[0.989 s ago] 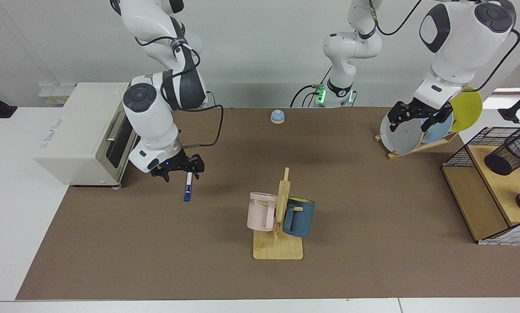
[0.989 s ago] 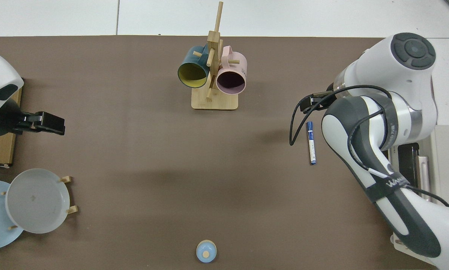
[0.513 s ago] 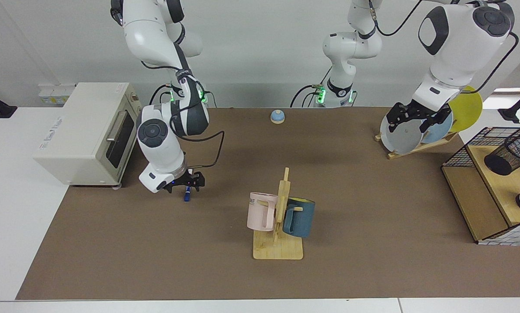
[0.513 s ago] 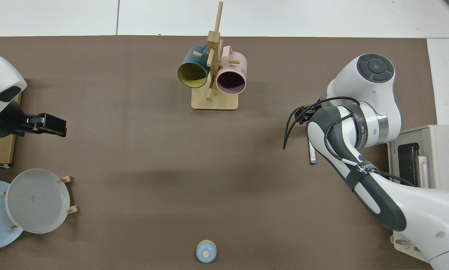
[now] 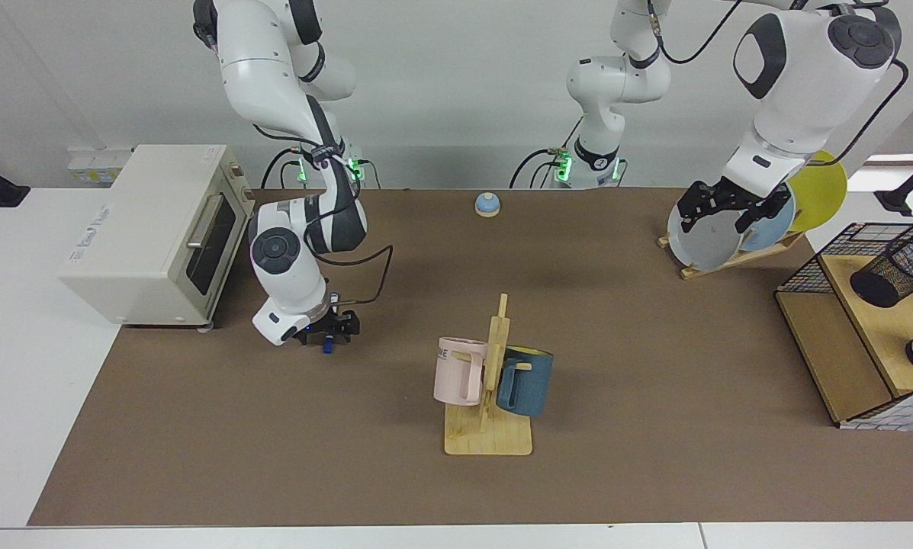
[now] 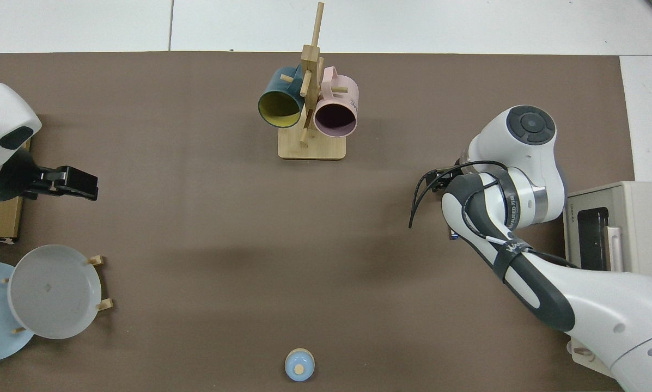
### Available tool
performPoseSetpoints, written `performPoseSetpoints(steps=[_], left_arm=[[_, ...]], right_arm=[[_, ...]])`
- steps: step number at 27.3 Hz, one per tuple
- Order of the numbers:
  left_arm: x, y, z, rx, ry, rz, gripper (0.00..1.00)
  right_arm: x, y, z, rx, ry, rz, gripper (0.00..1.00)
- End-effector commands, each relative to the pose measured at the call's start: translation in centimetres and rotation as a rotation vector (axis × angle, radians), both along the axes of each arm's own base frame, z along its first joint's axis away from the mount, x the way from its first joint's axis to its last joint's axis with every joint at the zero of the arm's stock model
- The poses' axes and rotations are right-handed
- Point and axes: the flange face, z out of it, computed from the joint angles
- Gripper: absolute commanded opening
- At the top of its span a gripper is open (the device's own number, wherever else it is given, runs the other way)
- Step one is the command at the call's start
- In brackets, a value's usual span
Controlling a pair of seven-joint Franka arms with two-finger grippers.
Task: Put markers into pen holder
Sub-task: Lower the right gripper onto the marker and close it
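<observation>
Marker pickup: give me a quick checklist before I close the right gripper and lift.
1. Right gripper down at the marker on the mat: ok.
2. Fingers straddling the barrel: cannot tell; the arm hides it from above and only the blue end shows in the facing view.
3. Marker lying flat, not yet lifted: ok.
4. Pen holder ready to receive: ok; it stands upright on the wooden shelf of the wire basket, far across the table.
5. Left gripper out of the way: ok; it waits by the plate rack.
6. Mug stand off the pickup spot: ok.
</observation>
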Motion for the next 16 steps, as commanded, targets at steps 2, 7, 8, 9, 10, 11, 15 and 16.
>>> performPoseSetpoints(steps=[2, 7, 8, 9, 10, 11, 15, 16], left_arm=[[-0.6, 0.3, 0.0, 0.001, 0.005, -0.007, 1.0], [-0.6, 0.4, -0.1, 0.001, 0.005, -0.005, 1.0], [-0.6, 0.4, -0.1, 0.001, 0.005, -0.005, 1.0], [-0.6, 0.4, -0.1, 0.001, 0.005, -0.005, 1.0], [-0.5, 0.4, -0.1, 0.001, 0.004, -0.005, 1.0], [-0.5, 0.4, -0.1, 0.001, 0.003, -0.005, 1.0], [-0.5, 0.4, -0.1, 0.001, 0.002, -0.005, 1.0], [-0.5, 0.4, -0.1, 0.001, 0.003, -0.005, 1.0]], right_arm=[[-0.2, -0.3, 0.3, -0.007, -0.029, -0.03, 0.84], [-0.6, -0.5, -1.1, -0.004, -0.046, -0.078, 0.81], [-0.6, -0.5, -1.2, -0.006, -0.048, -0.078, 0.78], [-0.7, -0.3, -1.2, -0.012, -0.047, -0.079, 0.71], [-0.7, -0.2, -1.2, -0.017, -0.046, -0.081, 0.61], [-0.7, -0.1, -1.2, -0.019, -0.047, -0.089, 0.51], [-0.5, 0.2, -0.8, -0.024, -0.052, -0.095, 0.0], [-0.5, 0.3, -0.8, -0.026, -0.054, -0.093, 0.0]])
